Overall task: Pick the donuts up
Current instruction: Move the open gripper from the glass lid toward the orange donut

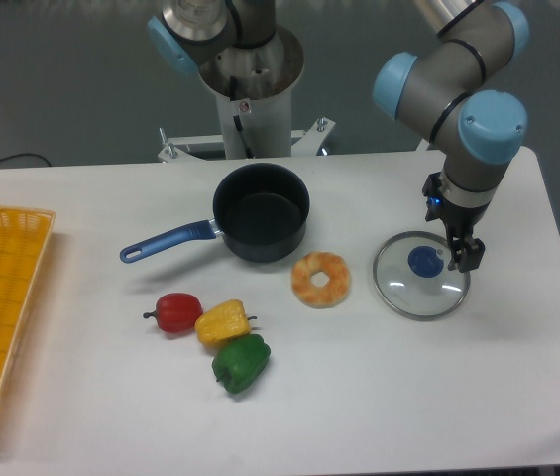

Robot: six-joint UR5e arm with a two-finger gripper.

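White table (478,397); orange-tan, cream-patched ring donut (321,280).

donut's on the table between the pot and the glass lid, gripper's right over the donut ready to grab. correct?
Not quite. The camera view shows the gripper over the glass lid, beside its blue knob, not over the donut. The rest holds: the donut lies on the table between the pot and the lid.

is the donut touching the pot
Apart. The camera view shows a strip of bare white table between the donut and the base of the pot; the donut lies just in front and to the right.
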